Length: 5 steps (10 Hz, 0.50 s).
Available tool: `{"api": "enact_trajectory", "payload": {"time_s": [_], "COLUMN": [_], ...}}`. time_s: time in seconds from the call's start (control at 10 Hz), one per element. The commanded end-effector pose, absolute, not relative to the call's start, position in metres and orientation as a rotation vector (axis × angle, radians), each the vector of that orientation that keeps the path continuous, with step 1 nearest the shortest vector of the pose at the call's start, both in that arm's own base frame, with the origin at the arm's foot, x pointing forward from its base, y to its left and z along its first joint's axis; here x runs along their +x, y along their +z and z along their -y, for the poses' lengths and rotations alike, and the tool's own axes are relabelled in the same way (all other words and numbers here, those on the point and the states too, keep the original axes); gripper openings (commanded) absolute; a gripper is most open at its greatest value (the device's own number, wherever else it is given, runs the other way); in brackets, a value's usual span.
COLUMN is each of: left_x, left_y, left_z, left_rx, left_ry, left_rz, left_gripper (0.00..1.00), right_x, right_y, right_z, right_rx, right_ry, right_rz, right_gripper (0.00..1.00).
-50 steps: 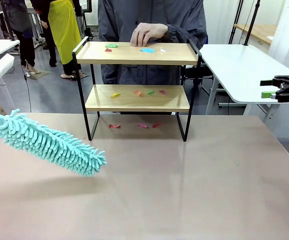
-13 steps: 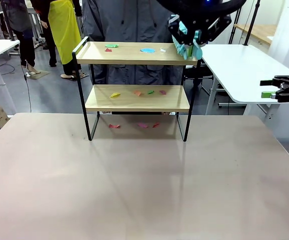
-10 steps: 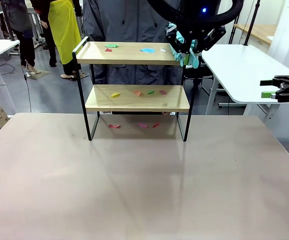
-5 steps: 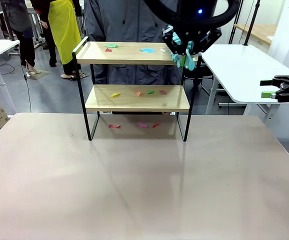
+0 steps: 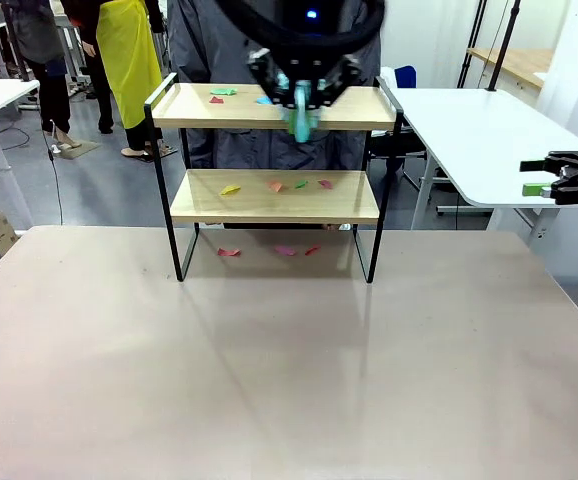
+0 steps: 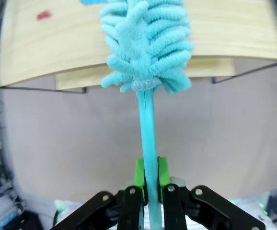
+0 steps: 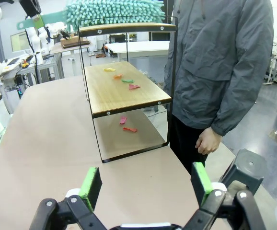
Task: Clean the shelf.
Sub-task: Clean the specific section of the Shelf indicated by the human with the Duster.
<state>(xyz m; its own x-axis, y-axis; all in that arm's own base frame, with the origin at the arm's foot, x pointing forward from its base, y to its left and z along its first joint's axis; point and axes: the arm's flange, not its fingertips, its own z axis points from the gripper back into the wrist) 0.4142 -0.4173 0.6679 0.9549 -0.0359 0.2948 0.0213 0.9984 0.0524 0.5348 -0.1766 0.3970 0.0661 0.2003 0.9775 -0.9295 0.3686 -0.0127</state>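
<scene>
**A:** left claw (image 6: 150, 171): pads clamped tight on the thin teal handle of the duster (image 6: 148, 43), nothing else in the grip. The fluffy head points away from the wrist and lies across the top board of the shelf (image 5: 199, 115).

**B:** Change over the last second?

**A:** The claw was at the right-hand end of the top board, by the side rail. Now it is over the middle. One stroke, travelling toward the robot's left.

**B:** Effect on the scraps up there?

**A:** The white scrap that lay right of centre is no longer seen from the front. Swept along or hidden behind the claw, cannot tell. The blue scrap (image 6: 93, 1) sits just ahead of the head. The red scrap (image 6: 42, 16) and green scrap (image 5: 223, 91) are further along, where they were.

**B:** Shelf itself?

**A:** At the far edge of the table (image 5: 289, 380), same spot. The person (image 7: 215, 62) is close behind it, with one hand (image 7: 208, 141) hanging down. A hand rested on the top board five seconds ago; none does now.

**B:** Other arm?

**A:** right claw (image 7: 145, 184): jaws spread wide, empty, well off to the right of the shelf, unchanged.

**B:** Reading for the task?

**A:** Judgement only: top tier roughly half swept. The lower-board scraps (image 5: 274, 186) and the scraps under the shelf (image 5: 285, 251) are not yet started.
</scene>
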Motion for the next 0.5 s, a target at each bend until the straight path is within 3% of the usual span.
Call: {"api": "enact_trajectory", "payload": {"time_s": [0.0, 0.4], "left_x": [0.405, 0.401], "left_y": [0.658, 0.664], "left_z": [0.362, 0.284], "left_rx": [0.111, 0.292], "left_ry": [0.005, 0.065], "left_rz": [0.266, 0.318], "left_gripper": [0.13, 0.13], "right_x": [0.535, 0.535], "right_y": [0.399, 0.399], "right_z": [0.175, 0.175], "right_rx": [0.792, 0.792], "right_ry": [1.008, 1.008], "right_rz": [1.193, 1.193], "right_gripper": [1.0, 1.0]}}
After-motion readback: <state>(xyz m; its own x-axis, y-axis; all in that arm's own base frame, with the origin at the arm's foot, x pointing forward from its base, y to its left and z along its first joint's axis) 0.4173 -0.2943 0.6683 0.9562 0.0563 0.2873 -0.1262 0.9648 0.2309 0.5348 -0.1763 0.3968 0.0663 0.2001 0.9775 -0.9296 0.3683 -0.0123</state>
